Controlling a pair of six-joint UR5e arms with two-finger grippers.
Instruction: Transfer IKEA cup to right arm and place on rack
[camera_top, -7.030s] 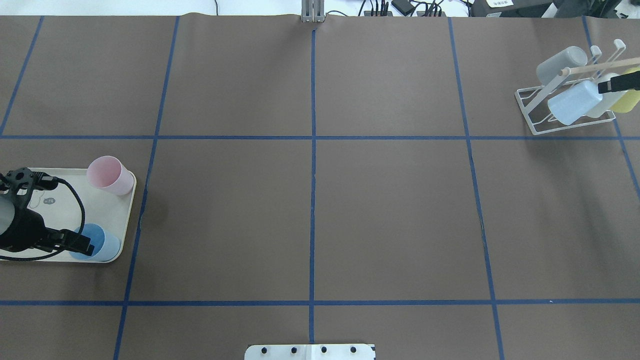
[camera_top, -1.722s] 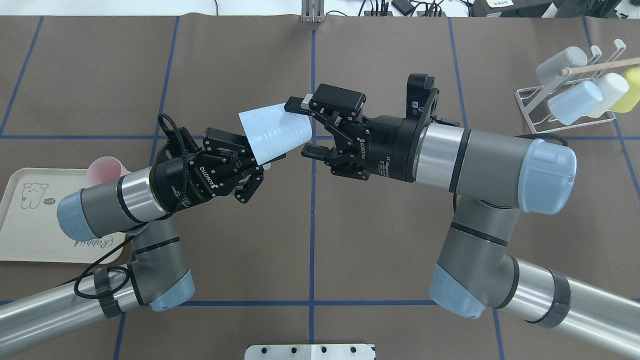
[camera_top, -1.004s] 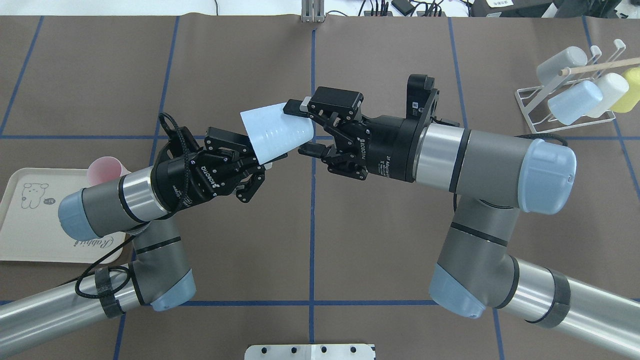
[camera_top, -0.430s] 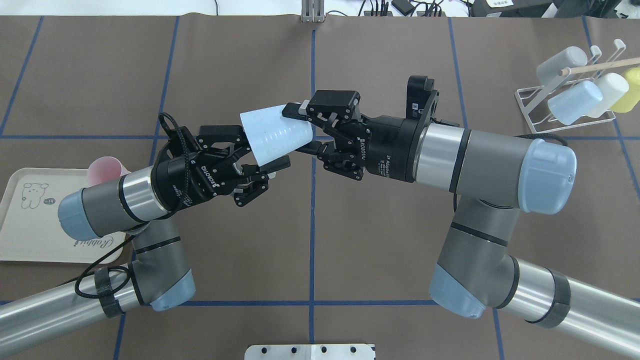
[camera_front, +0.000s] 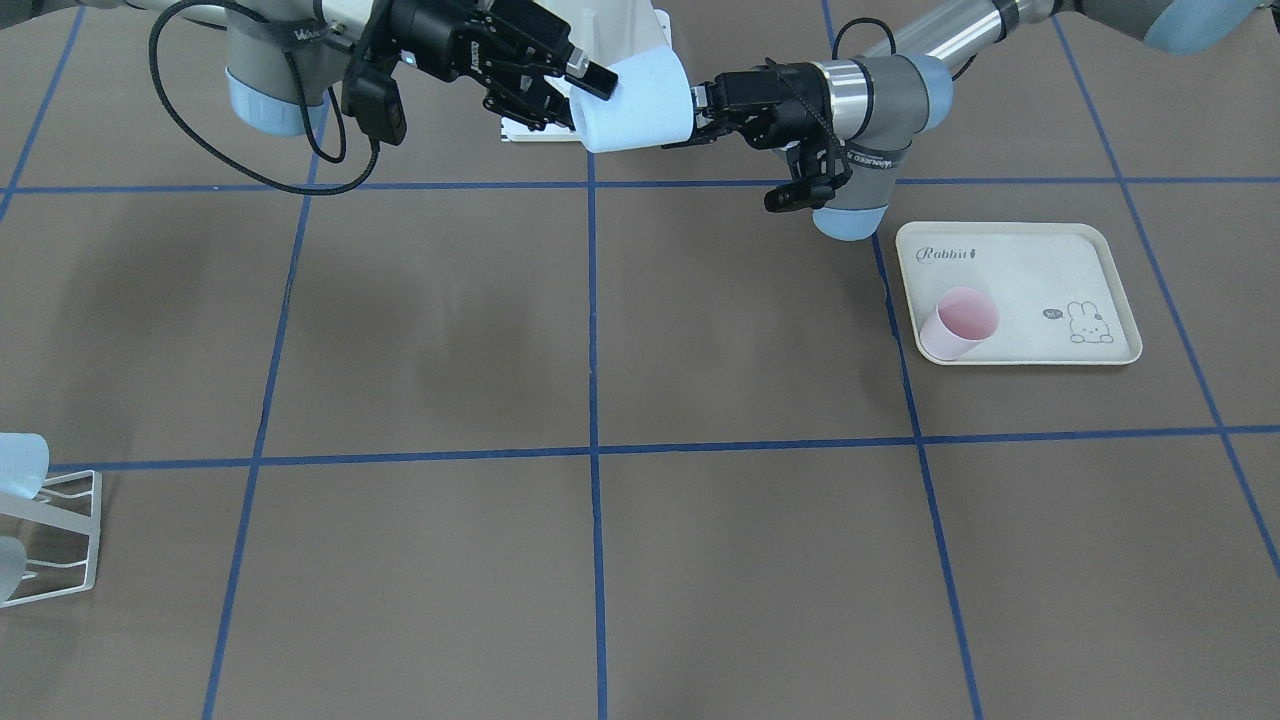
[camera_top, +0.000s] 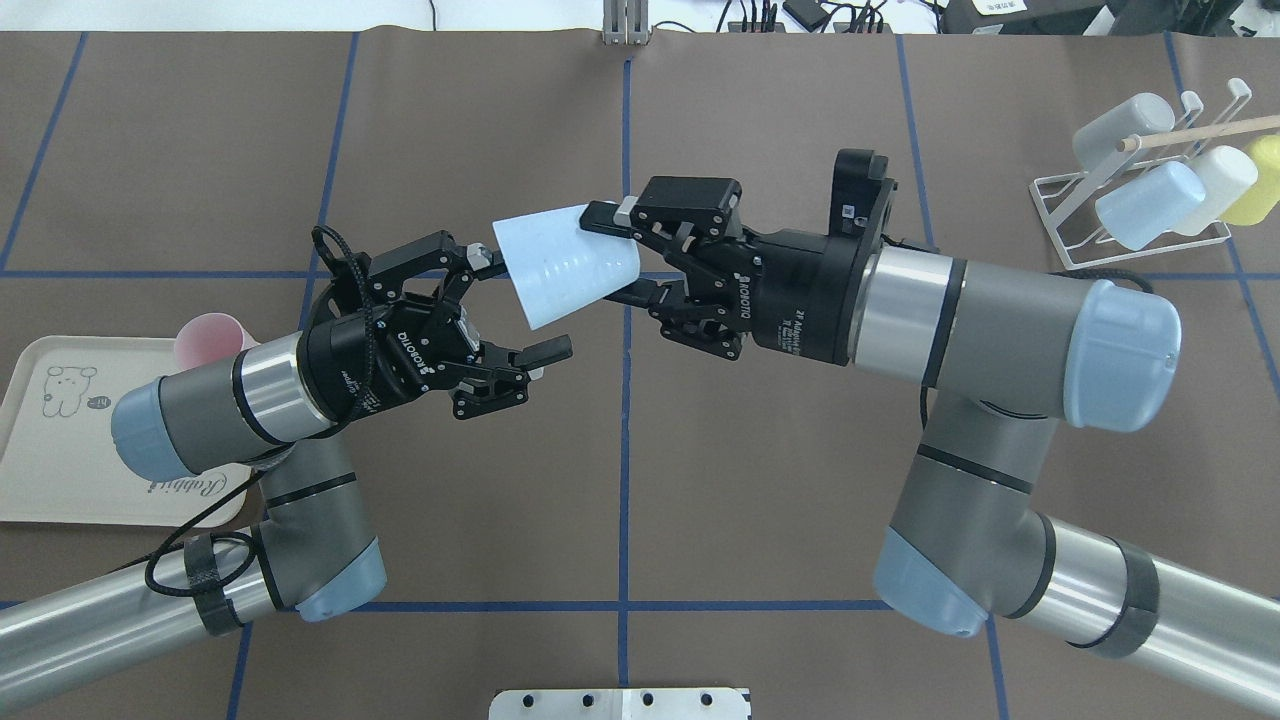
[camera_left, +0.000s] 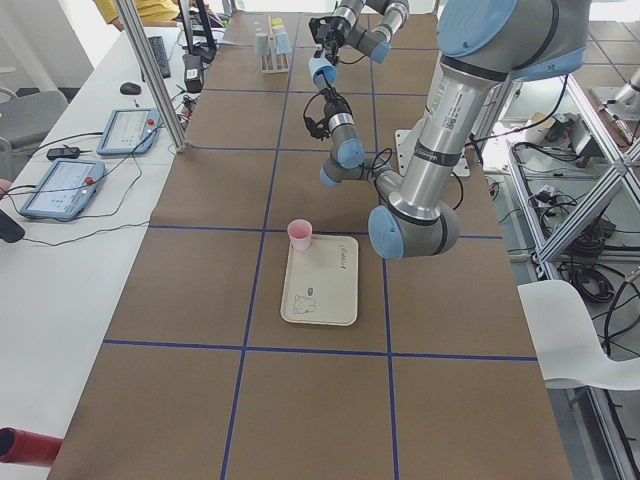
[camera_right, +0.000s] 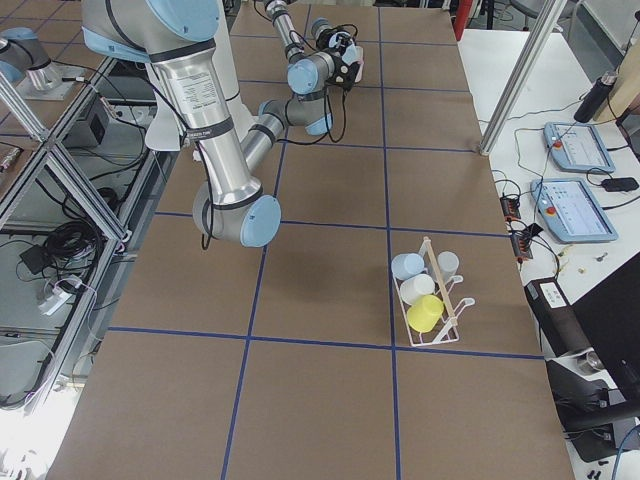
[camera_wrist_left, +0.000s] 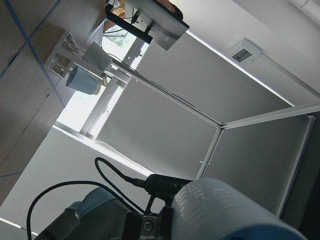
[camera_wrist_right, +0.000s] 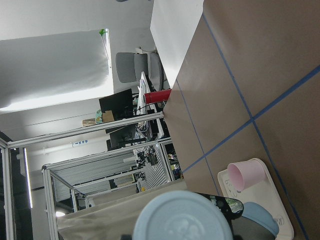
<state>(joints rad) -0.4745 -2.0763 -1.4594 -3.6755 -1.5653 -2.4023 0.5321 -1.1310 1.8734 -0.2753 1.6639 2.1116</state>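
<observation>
Fingers, left gripper (camera_top: 530, 304): spread wide and holding nothing; the upper one is just beside the cup (camera_top: 560, 265) at its rim, the lower one apart below it.
Fingers, right gripper (camera_top: 600, 255): clamped on the cup's base end, one on each side.
Cup: pale blue, tilted in the air over the centre tape line, mouth toward the left gripper; it also shows between the grippers in the front view (camera_front: 635, 105).
Change since 1.7 s ago: the left gripper then clasped the rim and the right one stood open around the base; the hold has now passed to the right.
Change since 0.4 s ago: the left fingers have opened wider and drawn back from the rim; the right arm (camera_top: 1000, 310) and the cup sit slightly further right.
Change since 7.0 s ago: a blue cup then stood on the tray (camera_top: 60, 470) and both arms were out at the table's ends.
Count, arms: two, with the left arm (camera_top: 200, 420) opposite the right.
Count, cups: six. One is held, a pink cup (camera_top: 205, 335) stands on the tray, and four hang on the rack (camera_top: 1200, 132): grey (camera_top: 1120, 122), pale blue (camera_top: 1150, 205), white (camera_top: 1225, 175), yellow (camera_top: 1265, 165).
Count, tray and rack: one each.
Edges: the tray lies at the left edge and the rack at the far right corner, well apart from the cup.
Room: brown mat (camera_top: 780, 450) with blue tape lines runs from the right gripper to the rack.
</observation>
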